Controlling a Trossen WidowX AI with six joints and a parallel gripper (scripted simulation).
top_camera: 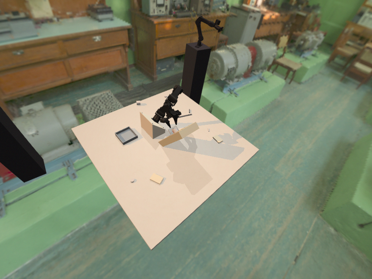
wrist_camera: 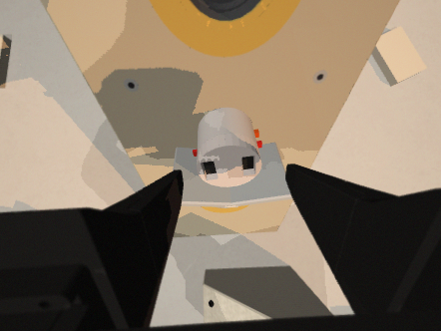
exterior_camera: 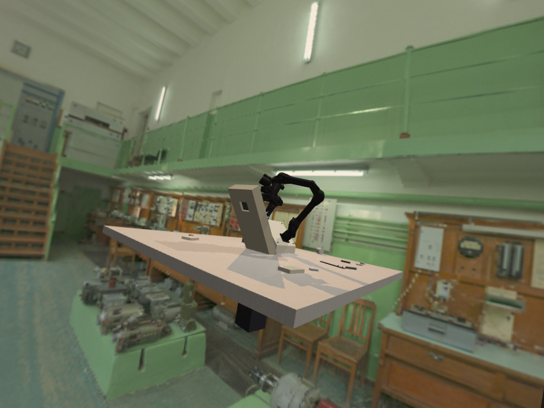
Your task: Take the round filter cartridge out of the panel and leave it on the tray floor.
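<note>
The round filter cartridge (wrist_camera: 226, 137), pale grey with two dark slots on its face and red tabs on its sides, lies on the grey ledge (wrist_camera: 271, 181) at the foot of the tan service panel (wrist_camera: 279, 90) (exterior_camera: 255, 223). It shows only faintly in the top view (top_camera: 173, 131). The panel's socket, ringed in orange (wrist_camera: 224, 42), is empty. My gripper (wrist_camera: 233, 173) (top_camera: 170, 121) (exterior_camera: 268, 198) is open. Its fingers stand wide apart on either side of the cartridge, nearer the camera and clear of it.
A dark square tray (top_camera: 126, 135) stands left of the panel. Small tan blocks (top_camera: 156, 178) (top_camera: 218, 138) and a small disc (top_camera: 132, 180) lie on the table. A black pillar (top_camera: 195, 72) stands behind the arm.
</note>
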